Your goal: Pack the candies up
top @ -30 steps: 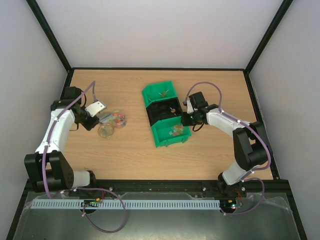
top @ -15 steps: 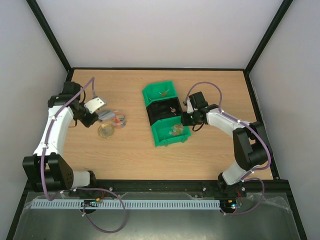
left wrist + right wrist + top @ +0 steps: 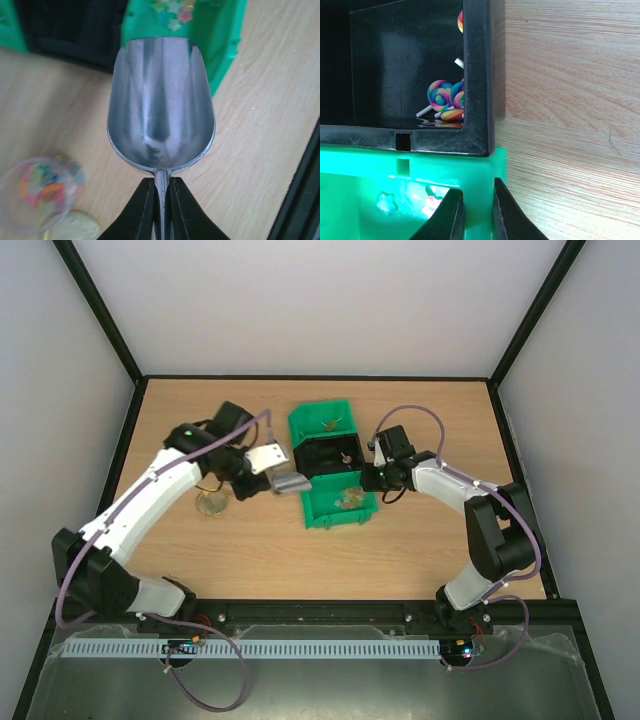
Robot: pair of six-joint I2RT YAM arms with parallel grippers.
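Lid: a round yellowish lid lies flat on the wooden table, just beside the left arm.
Clear cup: in the left wrist view, a clear cup stands next to the lid. It holds candies in mixed colours, blurred.
Left jaws: pinched shut on the thin handle of a metal scoop.
Scoop: the bowl is empty and its mouth points at the near green bin. It is held just beside that bin's left side; whether they touch cannot be told.
Near green bin: more candies, some star-shaped, lie on the floor of the near green bin.
Black bin: the black bin sits between the two green ones, against the near bin. Swirled lollipops lie in its right corner.
Far green bin: the far green bin holds a few small brownish items, too small to identify.
Right jaws: almost closed, clamping the near green bin's wall at its right corner.
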